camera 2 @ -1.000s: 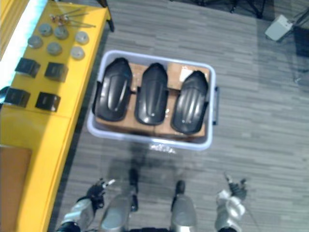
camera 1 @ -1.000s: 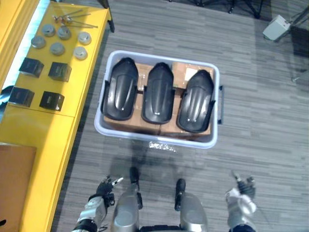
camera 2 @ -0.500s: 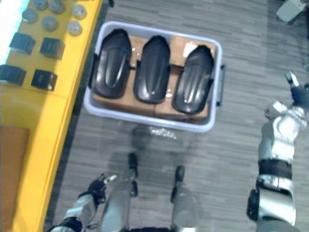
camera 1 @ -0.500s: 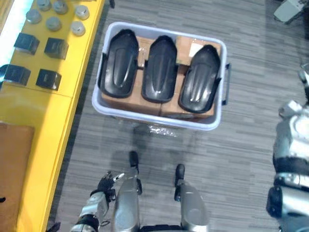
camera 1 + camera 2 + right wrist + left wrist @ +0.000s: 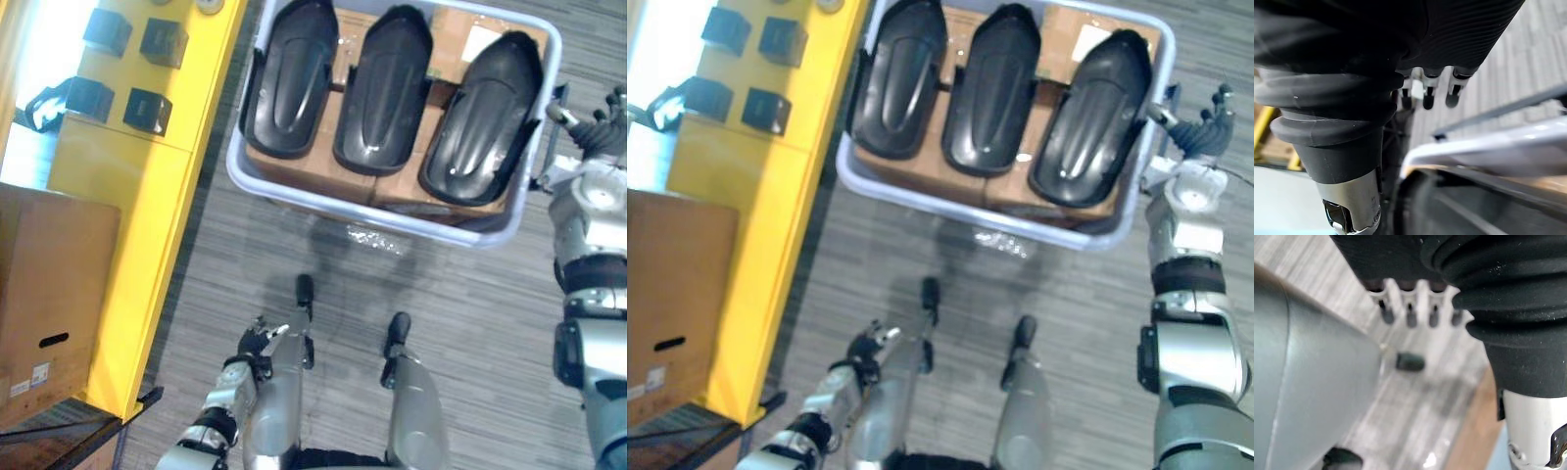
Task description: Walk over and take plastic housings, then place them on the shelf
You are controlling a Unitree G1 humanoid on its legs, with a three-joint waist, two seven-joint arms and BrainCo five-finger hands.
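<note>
Three black plastic housings lie side by side on brown cartons inside a pale lilac bin point(image 5: 372, 217): the left housing point(image 5: 292, 73), the middle housing point(image 5: 382, 88) and the right housing point(image 5: 485, 117). My right hand point(image 5: 596, 132) is raised at the bin's right end, just outside the rim by the right housing, with its fingers spread and holding nothing. In the right wrist view its fingers point(image 5: 1425, 95) hang over the floor just outside the bin's rim point(image 5: 1488, 147). My left hand point(image 5: 253, 343) hangs low at my side, relaxed and empty.
A yellow shelf surface point(image 5: 147, 186) runs along the left of the bin, carrying small black boxes point(image 5: 147, 110). A large cardboard box point(image 5: 49, 294) stands at its near end. Grey plank floor lies between me and the bin.
The camera has moved toward the bin, which now looks bigger and nearer. My right arm has risen from low at my side to the bin's right end. The left hand stays low.
</note>
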